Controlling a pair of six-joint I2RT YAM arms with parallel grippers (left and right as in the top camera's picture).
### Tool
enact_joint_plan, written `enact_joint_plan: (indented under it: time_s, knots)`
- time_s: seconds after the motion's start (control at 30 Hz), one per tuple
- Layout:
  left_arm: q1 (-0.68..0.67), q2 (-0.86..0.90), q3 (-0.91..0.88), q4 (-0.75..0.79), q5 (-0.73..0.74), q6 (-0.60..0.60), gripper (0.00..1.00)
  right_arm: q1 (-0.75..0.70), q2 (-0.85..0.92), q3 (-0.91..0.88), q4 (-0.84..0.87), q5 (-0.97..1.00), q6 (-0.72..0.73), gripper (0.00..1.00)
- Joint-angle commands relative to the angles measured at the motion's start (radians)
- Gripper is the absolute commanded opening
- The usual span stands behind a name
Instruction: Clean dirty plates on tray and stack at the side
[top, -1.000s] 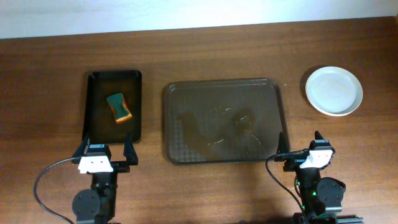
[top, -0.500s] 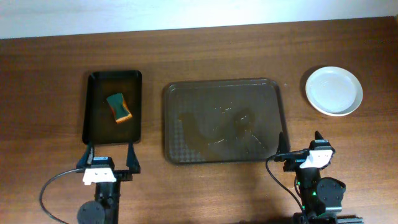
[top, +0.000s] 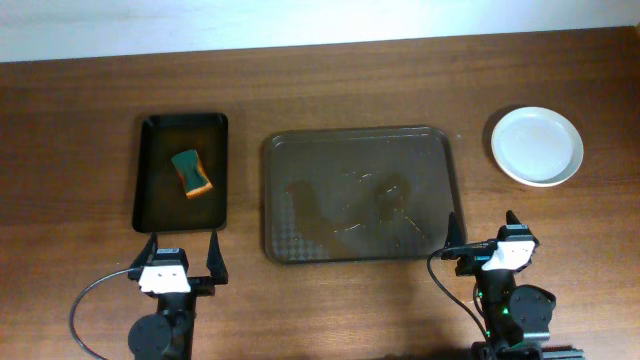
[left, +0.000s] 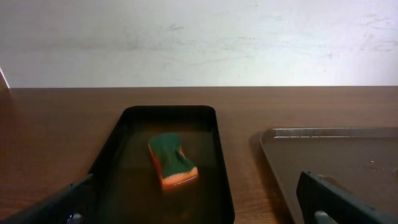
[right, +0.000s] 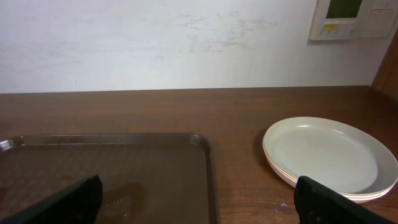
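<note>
White plates (top: 537, 146) lie stacked on the bare table to the right of the tray, and their layered rims (right: 329, 155) show in the right wrist view. The dark brown tray (top: 300, 160) at the centre holds no plates, only wet streaks. My left gripper (top: 183, 245) hovers open near the front edge, just in front of the black tray. My right gripper (top: 483, 225) is open at the brown tray's front right corner. Nothing sits between the fingers of the left gripper (left: 196, 208) or the right gripper (right: 199, 202).
A smaller black tray (top: 150, 200) stands left of the brown tray with a green-and-orange sponge (top: 191, 172) in it. The sponge (left: 172, 160) lies ahead of my left fingers. A white wall runs along the table's far edge.
My left arm has drawn back toward the table's front edge and a little to the right. The right arm, plates and sponge have stayed put.
</note>
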Motion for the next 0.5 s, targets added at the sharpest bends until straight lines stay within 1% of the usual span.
enact_joint_plan:
  time_s: [0.0, 0.47]
  knots:
    - [0.001, -0.007, -0.005, -0.005, 0.003, 0.019, 1.0, 0.008, -0.006, -0.005, -0.005, 0.009, 0.0, 0.98]
    - [0.002, -0.007, -0.005, -0.004, -0.009, 0.019, 1.0, 0.008, -0.006, -0.005, -0.005, 0.009, 0.0, 0.98]
